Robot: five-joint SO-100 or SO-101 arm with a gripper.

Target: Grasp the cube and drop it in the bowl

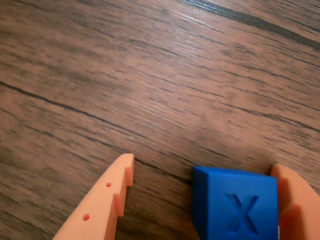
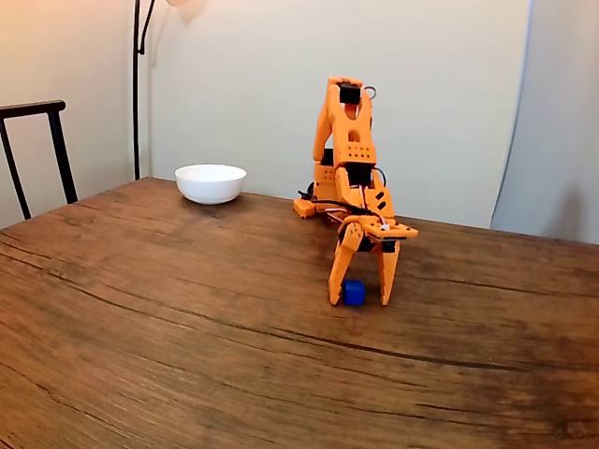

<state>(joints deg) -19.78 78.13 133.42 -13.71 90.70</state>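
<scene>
- Wrist view: the gripper (image 1: 202,167) points down at the table (image 1: 150,75), its two orange fingers entering from the bottom edge, one at 7 o'clock and one at 4 o'clock.
- Wrist view: the jaws are spread, with the cube (image 1: 235,205) between them; it lies against the 4 o'clock finger (image 1: 297,205), and a strip of bare wood separates it from the 7 o'clock finger (image 1: 107,200). The jaws have not closed on it.
- Wrist view: the cube's near face carries a sunken X; its lower part is cut off by the bottom edge.
- Wrist view: from 9 through 12 to 3 o'clock the wood grain lies bare ahead of the fingertips.
- Fixed view: the arm (image 2: 348,140) stands at the table's far side, at about 12 o'clock of the picture; its upper part rises, then folds forward and down so the gripper (image 2: 358,299) slants well off vertical with both tips at the tabletop.
- Fixed view: the cube (image 2: 353,292) sits on the wood between the tips, just right of centre.
- Fixed view: the bowl (image 2: 211,182) rests at 10 o'clock from the cube, well apart, near the far edge of the table (image 2: 187,327).
- Fixed view: a chair (image 2: 33,140) stands at 9 o'clock beyond the table's left edge, with a lamp pole (image 2: 137,84) behind it; open tabletop spreads from 6 to 9 o'clock.
</scene>
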